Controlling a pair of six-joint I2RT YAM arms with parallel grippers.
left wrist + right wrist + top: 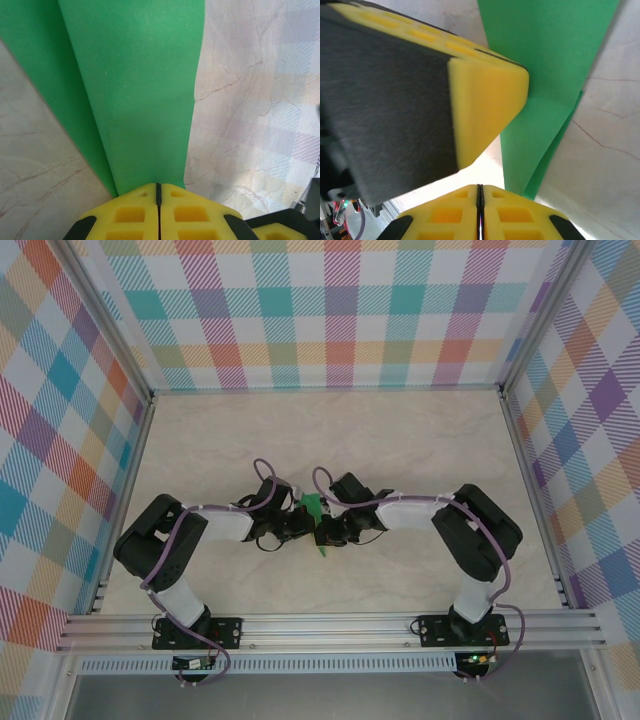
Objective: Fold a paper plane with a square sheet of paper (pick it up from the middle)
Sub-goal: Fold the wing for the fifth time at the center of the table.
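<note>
One folded green paper (312, 508) lies mid-frame in the top view. The two grippers hide most of it, leaving an upper patch and a small lower tip. Its long axis runs up-down the frame, slightly tilted. In the left wrist view it widens toward the top edge and is cut off there (two layers, one crease). The left gripper (158, 187) pinches its middle. The right gripper (479, 189) has its pads slightly apart just beside the paper; whether they catch it is unclear.
</note>
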